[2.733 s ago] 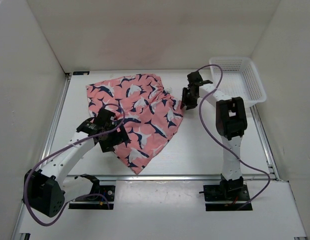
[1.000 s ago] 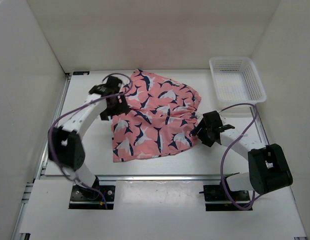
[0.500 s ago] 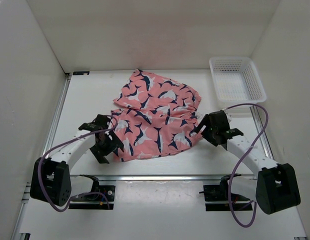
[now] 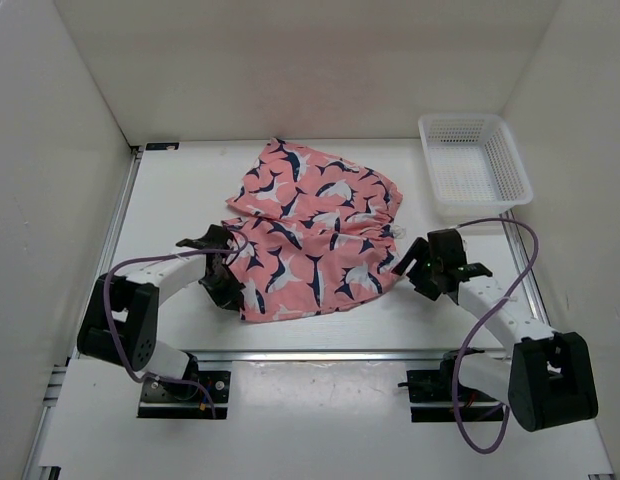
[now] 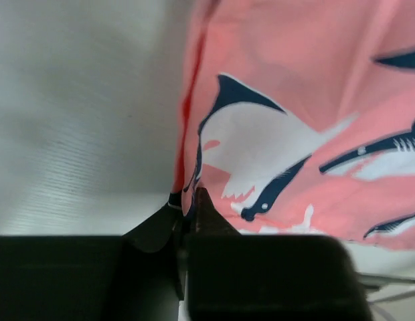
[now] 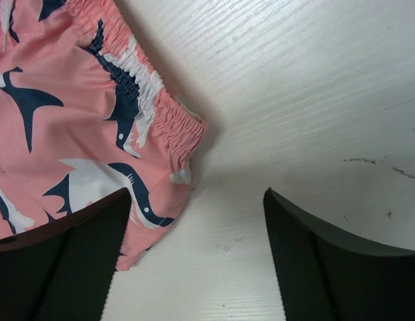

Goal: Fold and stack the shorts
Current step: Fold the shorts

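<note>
My left claw (image 5: 189, 200) is pinched shut on the near-left hem of the shorts (image 4: 315, 225). My right claw (image 6: 197, 207) gapes wide, empty, at the waistband corner. They lie rumpled mid-table (image 4: 170, 200), clear of the basket (image 4: 475, 165).

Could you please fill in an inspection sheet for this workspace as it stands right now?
Surface: white table, faint scuffs in the right wrist view.
Job's things: the shorts lie rumpled at mid-table, layers overlapping.
Clutter: white mesh basket at the far right corner, nothing seen inside.
Grippers: left gripper pinched on the shorts' near-left edge; right gripper open beside the elastic waistband, holding nothing.
Cables: left purple cable and right purple cable, one looping along each arm.
Surroundings: white walls on three sides; metal rail along the near edge.
</note>
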`<state>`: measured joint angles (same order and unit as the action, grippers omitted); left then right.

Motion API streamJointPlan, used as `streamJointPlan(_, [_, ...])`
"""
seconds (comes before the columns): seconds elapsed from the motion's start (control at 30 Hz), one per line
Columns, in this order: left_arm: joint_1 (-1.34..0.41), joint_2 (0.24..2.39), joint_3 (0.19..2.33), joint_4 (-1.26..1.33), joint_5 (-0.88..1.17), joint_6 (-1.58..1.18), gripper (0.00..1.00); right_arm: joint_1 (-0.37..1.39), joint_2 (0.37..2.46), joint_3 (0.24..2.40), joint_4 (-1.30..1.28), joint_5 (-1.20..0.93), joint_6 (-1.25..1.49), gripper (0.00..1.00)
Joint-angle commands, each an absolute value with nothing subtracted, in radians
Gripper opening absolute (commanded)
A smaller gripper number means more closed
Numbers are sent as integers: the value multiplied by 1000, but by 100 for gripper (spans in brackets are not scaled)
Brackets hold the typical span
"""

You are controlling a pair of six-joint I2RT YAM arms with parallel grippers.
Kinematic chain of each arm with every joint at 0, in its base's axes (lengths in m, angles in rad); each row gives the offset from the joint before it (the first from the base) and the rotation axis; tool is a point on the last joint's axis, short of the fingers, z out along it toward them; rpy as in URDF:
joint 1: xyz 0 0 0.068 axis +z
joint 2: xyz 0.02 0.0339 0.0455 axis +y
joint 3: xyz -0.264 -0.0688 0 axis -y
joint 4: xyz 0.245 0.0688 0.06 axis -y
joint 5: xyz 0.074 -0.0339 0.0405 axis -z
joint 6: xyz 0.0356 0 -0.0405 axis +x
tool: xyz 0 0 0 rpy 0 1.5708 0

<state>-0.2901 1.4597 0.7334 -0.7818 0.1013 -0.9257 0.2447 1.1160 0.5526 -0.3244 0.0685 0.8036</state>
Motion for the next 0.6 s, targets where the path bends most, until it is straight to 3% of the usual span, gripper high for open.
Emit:
streamJointPlan(0.0, [-295, 1395, 768, -732, 109, -902, 10, 239, 1156, 543, -232, -32, 802, 80])
streamJointPlan(0.27, [-295, 1359, 825, -764, 118, -902, 10, 239, 1345, 597, -160, -95, 784, 59])
streamJointPlan(0.37, [-295, 1348, 836, -773, 118, -893, 10, 261, 1355, 572, -106, -86, 816, 43])
streamJointPlan(0.47, [-295, 1309, 882, -805, 118, -893, 10, 261, 1376, 607, -95, -63, 827, 8])
streamJointPlan(0.5, [-295, 1298, 903, -821, 104, -893, 10, 261, 1376, 633, -119, -51, 807, 0])
streamJointPlan(0.57, [-295, 1278, 1013, -897, 56, -867, 10, 261, 1365, 731, -187, -6, 757, 0])
